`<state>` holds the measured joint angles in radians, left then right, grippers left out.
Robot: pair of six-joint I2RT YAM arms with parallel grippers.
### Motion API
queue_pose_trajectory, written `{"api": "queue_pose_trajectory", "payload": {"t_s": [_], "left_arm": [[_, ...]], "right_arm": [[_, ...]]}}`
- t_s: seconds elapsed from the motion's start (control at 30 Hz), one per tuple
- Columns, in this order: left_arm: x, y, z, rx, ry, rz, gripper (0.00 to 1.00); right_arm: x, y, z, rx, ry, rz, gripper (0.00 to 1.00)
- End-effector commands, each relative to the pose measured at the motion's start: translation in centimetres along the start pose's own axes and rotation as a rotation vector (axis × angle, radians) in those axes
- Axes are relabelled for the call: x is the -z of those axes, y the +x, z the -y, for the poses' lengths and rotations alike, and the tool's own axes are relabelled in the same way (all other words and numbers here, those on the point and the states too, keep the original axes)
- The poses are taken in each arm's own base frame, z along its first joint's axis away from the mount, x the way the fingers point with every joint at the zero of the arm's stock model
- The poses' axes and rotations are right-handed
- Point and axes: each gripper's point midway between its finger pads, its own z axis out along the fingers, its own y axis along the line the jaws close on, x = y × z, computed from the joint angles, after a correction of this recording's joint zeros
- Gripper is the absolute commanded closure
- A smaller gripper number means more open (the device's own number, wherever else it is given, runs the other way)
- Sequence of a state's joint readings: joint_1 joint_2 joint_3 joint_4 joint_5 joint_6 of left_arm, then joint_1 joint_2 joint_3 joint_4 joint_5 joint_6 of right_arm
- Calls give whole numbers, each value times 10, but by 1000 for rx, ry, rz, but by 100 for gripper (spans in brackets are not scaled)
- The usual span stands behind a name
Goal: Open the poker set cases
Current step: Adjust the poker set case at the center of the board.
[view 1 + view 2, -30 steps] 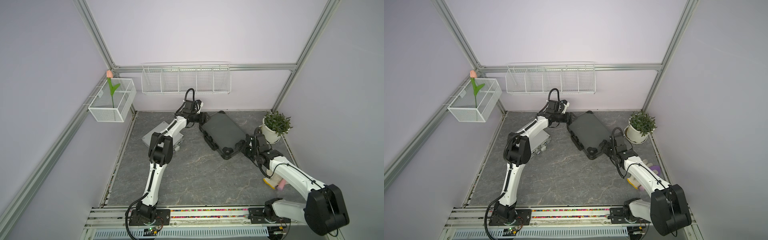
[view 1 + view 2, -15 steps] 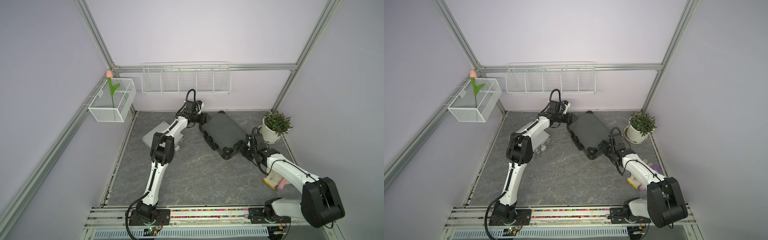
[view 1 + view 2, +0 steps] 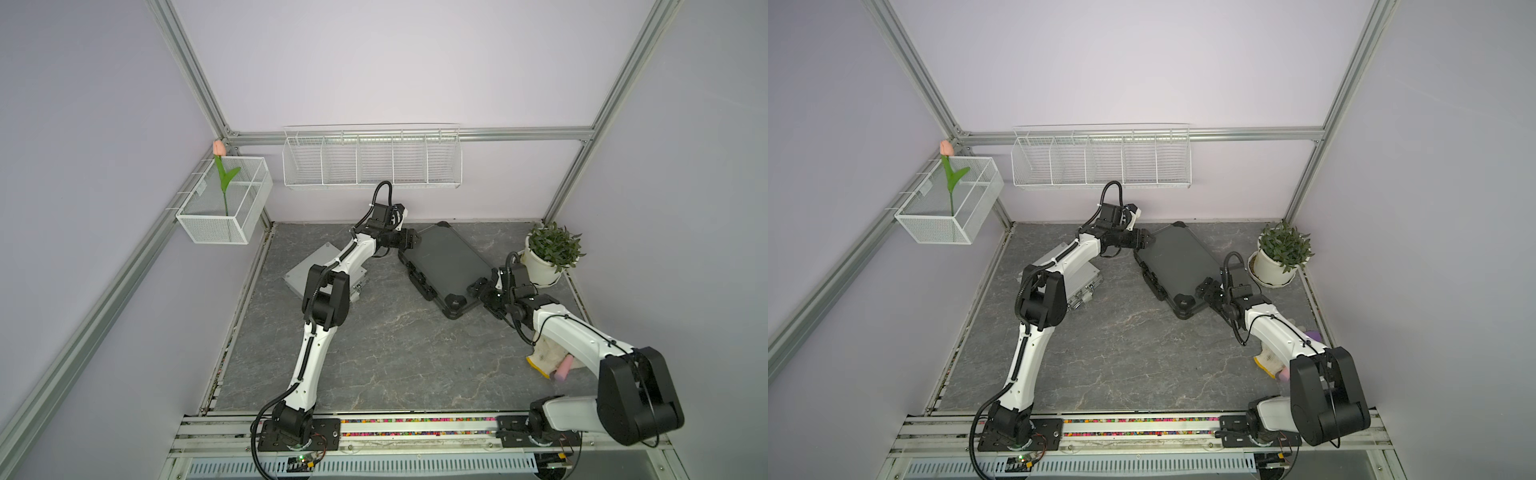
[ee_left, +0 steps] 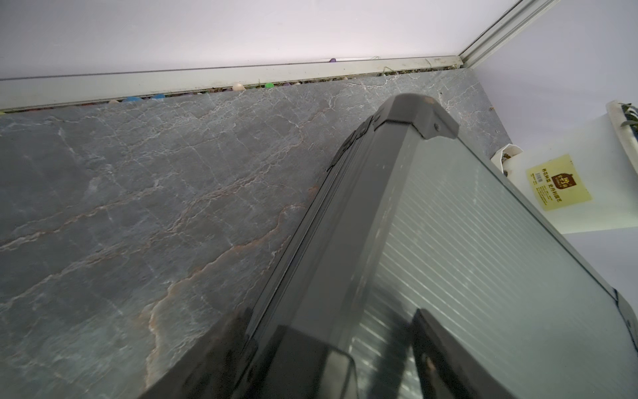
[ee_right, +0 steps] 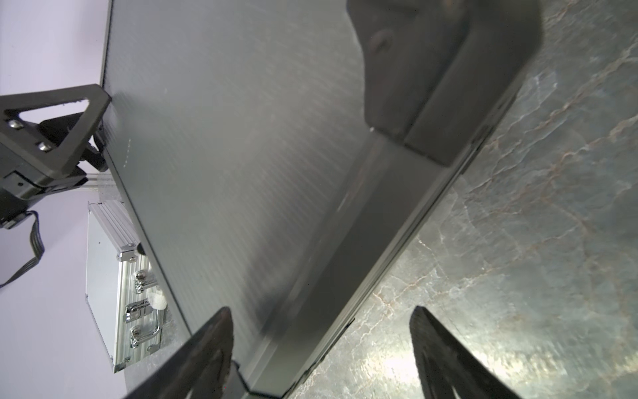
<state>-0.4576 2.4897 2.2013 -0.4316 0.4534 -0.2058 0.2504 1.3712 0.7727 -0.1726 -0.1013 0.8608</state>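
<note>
In the last sec the right gripper [image 3: 478,291] slid in to the near reinforced corner of the large dark grey ribbed plastic case [image 3: 446,266], jaws narrowing slightly yet wide astride its rim, holding nothing. The left gripper [image 3: 412,241] stayed at the far corner, jaws also spread, gripping nothing. Lid work looks next: that case, back-centre on the grey marbled desk [image 3: 374,357], and the small silver ribbed aluminium case [image 3: 300,274] w/ shiny latches, under the left arm, both lie shut.

- Near half of the grey marble desk [image 3: 395,365] lies open.
- Dark grey plastic case [image 3: 445,268] lies diagonally at far centre; white potted plant [image 3: 548,254] crowds its right.
- Silver ribbed aluminium case [image 3: 301,272] blocks far left.
</note>
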Motion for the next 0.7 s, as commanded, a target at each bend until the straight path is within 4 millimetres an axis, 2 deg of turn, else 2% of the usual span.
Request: {"api": "queue_pose_trajectory", "payload": {"t_s": [0.0, 0.1, 0.2, 0.27, 0.33, 0.43, 0.67], "left_arm": [[-25, 61, 27, 30, 62, -190, 22], [-26, 71, 32, 27, 63, -219, 22], [-27, 80, 36, 26, 80, -237, 22], [-28, 86, 36, 32, 90, -246, 22], [-28, 91, 36, 38, 94, -258, 23], [-29, 95, 35, 49, 94, -260, 24], [-27, 101, 42, 57, 124, -275, 24]], "right_arm": [[-2, -7, -5, -26, -38, -3, 17], [-2, -10, -4, -28, -49, -3, 17], [-5, -8, -8, -22, -83, -10, 23], [-6, -16, -4, -43, -91, 2, 26], [-8, -16, -5, -45, -103, -7, 28], [-11, -14, -10, -37, -138, -21, 34], [-15, -13, -7, -23, -142, -37, 37]]}}
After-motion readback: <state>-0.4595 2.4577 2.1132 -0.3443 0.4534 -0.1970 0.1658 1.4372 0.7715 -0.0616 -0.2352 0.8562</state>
